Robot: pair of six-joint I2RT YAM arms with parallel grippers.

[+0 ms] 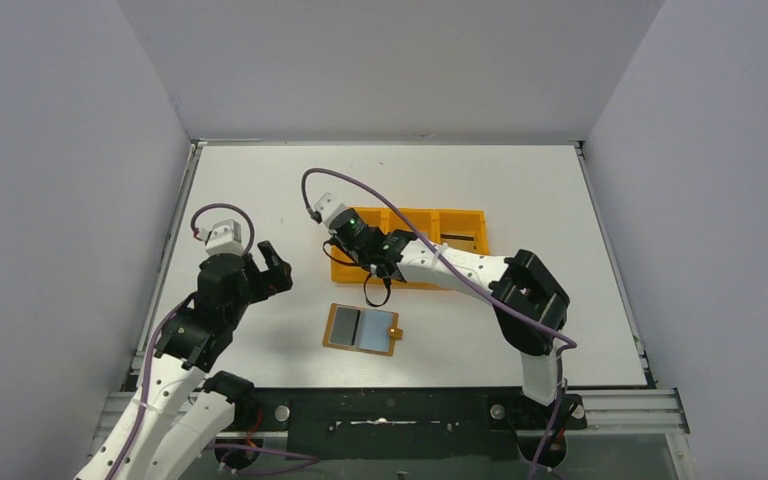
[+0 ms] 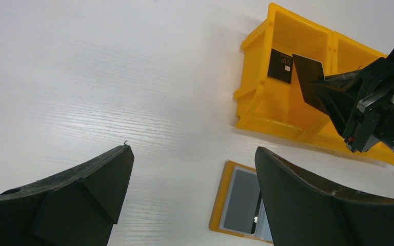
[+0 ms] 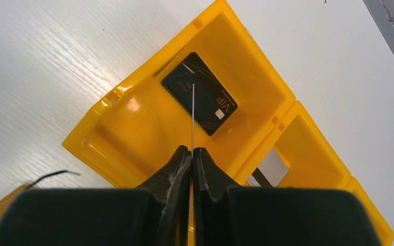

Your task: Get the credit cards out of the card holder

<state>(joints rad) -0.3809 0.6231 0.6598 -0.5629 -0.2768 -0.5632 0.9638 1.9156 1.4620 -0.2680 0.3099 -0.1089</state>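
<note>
- The right gripper [image 3: 192,151] is pressed together on a thin dark credit card [image 2: 308,76], pinching it by one end so the card stands on edge rather than lying flat.
- That card hangs just above the left compartment of a bright orange tray [image 3: 149,134] that sits toward the middle of the white counter [image 1: 260,180]. I cannot tell whether its lower edge touches anything.
- Flat on the floor of that same compartment lies a black card [image 3: 211,103] with "VIP" printed on it and a small pale chip square.
- In the next compartment to the right lies another card, pale grey [image 3: 272,166], partly hidden by the divider wall.
- The card holder [image 1: 362,328] lies spread open on the counter, nearer than the tray and apart from it. Its tan-orange border frames two greyish panels that face up, and its small snap tab sticks out on the right side.
- The left gripper [image 2: 193,149] is spread wide and pinches nothing. It hovers over bare counter to the left of both the card holder and the tray.
</note>
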